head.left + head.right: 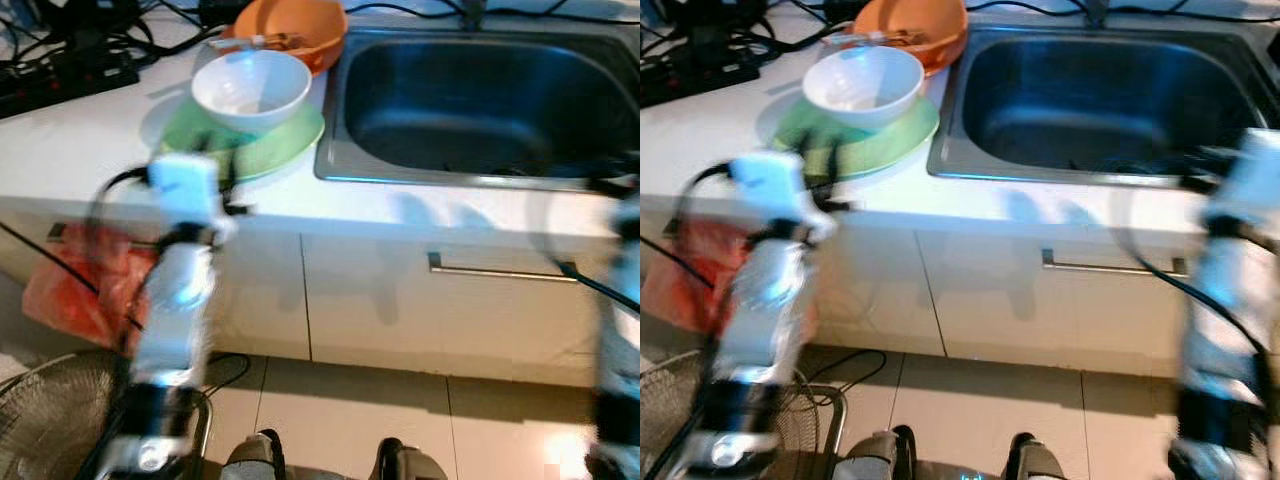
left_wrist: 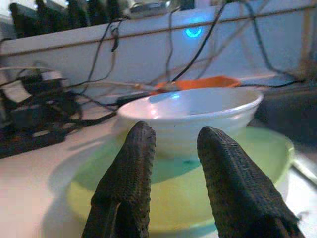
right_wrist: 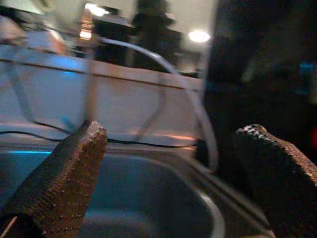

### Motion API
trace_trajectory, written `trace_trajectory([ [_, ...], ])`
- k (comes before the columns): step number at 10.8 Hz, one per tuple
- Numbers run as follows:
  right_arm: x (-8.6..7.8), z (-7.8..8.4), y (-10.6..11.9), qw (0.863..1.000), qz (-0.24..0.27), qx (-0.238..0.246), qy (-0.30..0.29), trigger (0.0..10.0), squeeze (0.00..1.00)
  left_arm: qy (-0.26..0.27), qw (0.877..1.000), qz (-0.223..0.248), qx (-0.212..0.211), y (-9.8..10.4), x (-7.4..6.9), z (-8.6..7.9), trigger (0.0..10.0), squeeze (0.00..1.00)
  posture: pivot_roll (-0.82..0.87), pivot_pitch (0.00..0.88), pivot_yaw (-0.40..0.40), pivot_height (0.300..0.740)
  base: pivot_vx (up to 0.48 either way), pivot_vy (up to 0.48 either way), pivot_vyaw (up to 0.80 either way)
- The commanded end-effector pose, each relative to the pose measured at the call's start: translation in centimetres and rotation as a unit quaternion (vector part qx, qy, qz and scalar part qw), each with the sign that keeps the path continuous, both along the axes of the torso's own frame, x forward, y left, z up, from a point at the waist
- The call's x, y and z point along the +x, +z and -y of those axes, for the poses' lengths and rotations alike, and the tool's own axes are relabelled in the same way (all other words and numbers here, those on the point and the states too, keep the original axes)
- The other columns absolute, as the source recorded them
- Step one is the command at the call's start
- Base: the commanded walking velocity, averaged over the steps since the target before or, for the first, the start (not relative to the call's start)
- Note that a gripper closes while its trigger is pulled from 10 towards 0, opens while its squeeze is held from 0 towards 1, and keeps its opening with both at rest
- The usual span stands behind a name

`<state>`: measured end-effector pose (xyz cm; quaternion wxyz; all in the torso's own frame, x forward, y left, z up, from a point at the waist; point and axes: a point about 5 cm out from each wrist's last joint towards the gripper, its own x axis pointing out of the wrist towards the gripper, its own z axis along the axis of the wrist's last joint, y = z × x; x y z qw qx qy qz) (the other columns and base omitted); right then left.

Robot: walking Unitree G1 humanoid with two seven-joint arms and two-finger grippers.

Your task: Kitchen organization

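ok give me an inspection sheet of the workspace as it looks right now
surface: white counter with steel sink set in it, basin looks empty
job's things: white bowl sitting on green plate; orange bowl behind them
clutter: orange bag and wire fan guard on the floor
grippers: left gripper open, aimed at the white bowl, not touching; right gripper open, by the sink
cables: black cables and power strip at the counter's back left
surroundings: cabinet drawer handle below the sink, tiled floor
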<state>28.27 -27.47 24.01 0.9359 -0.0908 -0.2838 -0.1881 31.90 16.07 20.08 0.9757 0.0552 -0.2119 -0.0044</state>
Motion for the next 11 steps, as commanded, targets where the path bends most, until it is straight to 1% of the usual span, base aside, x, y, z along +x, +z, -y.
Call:
trace_trajectory([
  [1,-0.7,0.1,0.6,1.0,0.01,-0.012,-0.017,10.0,0.0,0.009,1.0,0.019,0.017,0.5,-0.4,-0.1,10.0,0.0,0.06,0.198,0.038,0.74,0.0,0.0,0.0],
  [2,-1.3,0.3,0.7,1.0,0.015,-0.012,-0.023,10.0,0.0,0.013,1.0,0.017,0.007,0.4,-0.7,-0.4,10.0,0.0,0.06,0.202,0.039,0.74,0.0,0.0,0.0],
  [3,-1.7,-0.3,0.1,1.0,-0.001,-0.015,-0.004,10.0,0.0,0.012,1.0,0.015,-0.001,0.2,-1.0,-0.4,10.0,0.0,0.05,0.206,0.038,0.74,0.0,0.0,0.0],
  [4,-1.9,-0.8,-0.8,1.0,-0.024,-0.012,0.008,10.0,0.0,0.007,1.0,0.013,-0.003,0.1,-1.0,-0.1,10.0,0.0,0.05,0.208,0.039,0.74,0.0,0.0,0.0],
  [5,-1.8,-1.3,-1.3,0.999,-0.034,-0.004,0.014,10.0,0.0,0.002,1.0,0.012,-0.005,0.1,-0.9,0.5,10.0,0.0,0.05,0.206,0.039,0.74,0.0,0.0,0.0],
  [7,-1.6,-1.6,-1.4,0.999,-0.039,0.005,0.021,10.0,0.0,-0.004,1.0,0.011,-0.006,0.1,-1.0,0.8,10.0,0.0,0.05,0.205,0.038,0.74,0.0,0.0,0.0],
  [11,-1.2,-2.2,-1.9,0.998,-0.052,0.017,0.035,10.0,0.0,-0.005,1.0,0.003,-0.003,-0.4,-1.1,1.0,10.0,0.0,0.05,0.198,0.034,0.74,0.0,0.0,0.0],
])
